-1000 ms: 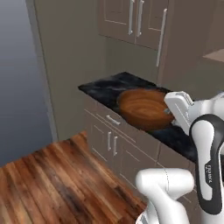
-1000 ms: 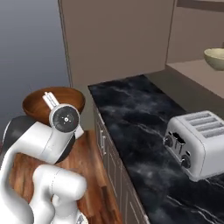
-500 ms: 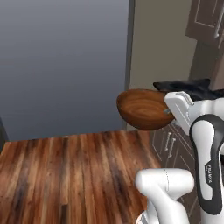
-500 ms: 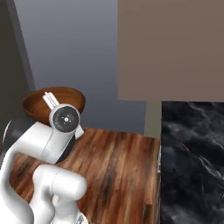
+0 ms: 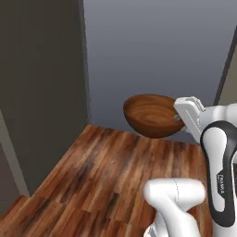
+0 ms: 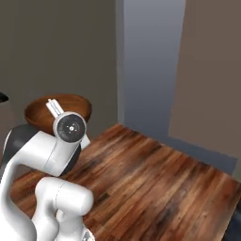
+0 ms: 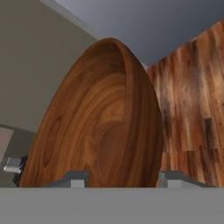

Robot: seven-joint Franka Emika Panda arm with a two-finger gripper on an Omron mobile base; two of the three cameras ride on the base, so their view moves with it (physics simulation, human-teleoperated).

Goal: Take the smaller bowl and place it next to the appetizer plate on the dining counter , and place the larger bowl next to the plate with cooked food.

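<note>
The larger bowl (image 5: 152, 115), wide, deep and dark reddish-brown with wood grain, hangs in the air above the wooden floor. My gripper (image 5: 178, 117) is shut on its rim at the right side. From the right base view the bowl (image 6: 59, 110) sits just behind my hand. In the hand view the bowl (image 7: 100, 122) stands on edge, with its rim between my gripper (image 7: 120, 178) fingertips (image 7: 74, 178). The smaller bowl, both plates and the dining counter are out of view.
Wooden plank floor (image 5: 106, 180) spreads below the arm. A dark grey wall panel (image 5: 39, 78) stands at the left and a blue-grey wall (image 5: 157, 41) ahead. A tall brown panel (image 6: 214, 70) rises at the right.
The whole picture has swung round: the camera has turned away from the wall counter, cabinets and toaster toward bare walls and floor. The bowl stays held in my gripper.
</note>
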